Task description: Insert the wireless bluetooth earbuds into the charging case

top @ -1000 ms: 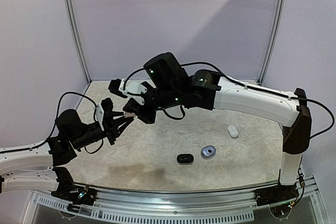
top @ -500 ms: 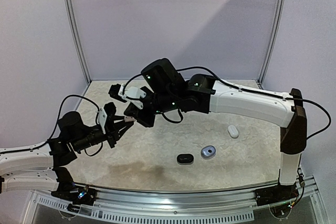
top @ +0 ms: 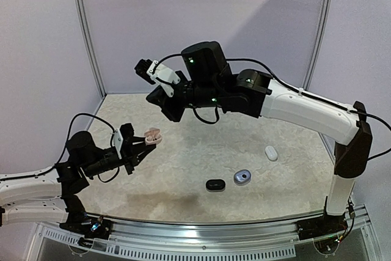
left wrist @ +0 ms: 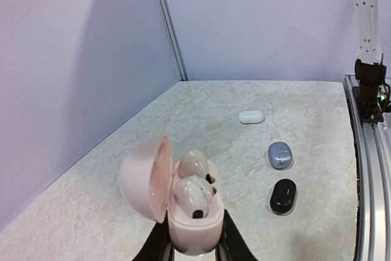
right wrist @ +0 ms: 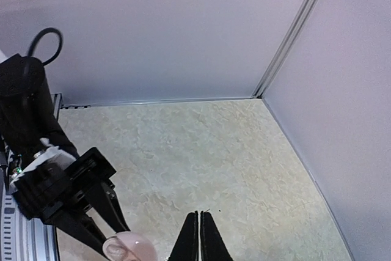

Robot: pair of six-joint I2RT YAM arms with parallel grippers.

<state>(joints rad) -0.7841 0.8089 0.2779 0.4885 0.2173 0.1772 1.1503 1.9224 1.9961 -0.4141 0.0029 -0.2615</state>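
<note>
My left gripper [top: 145, 142] is shut on the base of a pink charging case [top: 152, 135] and holds it above the table at the left. In the left wrist view the case [left wrist: 194, 227] stands between my fingers with its lid [left wrist: 142, 178] swung open to the left. Two pale earbuds [left wrist: 194, 164] [left wrist: 192, 192] sit in its wells. My right gripper [top: 157, 99] is shut and empty, raised above and behind the case. In the right wrist view its closed tips [right wrist: 200, 217] hover over bare table, with the case [right wrist: 131, 246] at the lower left.
Three closed cases lie on the table to the right: a white one [top: 271, 153] [left wrist: 251, 117], a blue-grey one [top: 242, 177] [left wrist: 280, 153] and a black one [top: 215, 184] [left wrist: 283, 195]. Walls enclose the back and left; a rail runs along the near edge.
My right gripper has lifted up and back, away from the left gripper. The open pink case, hidden under it before, now shows in the left gripper.
</note>
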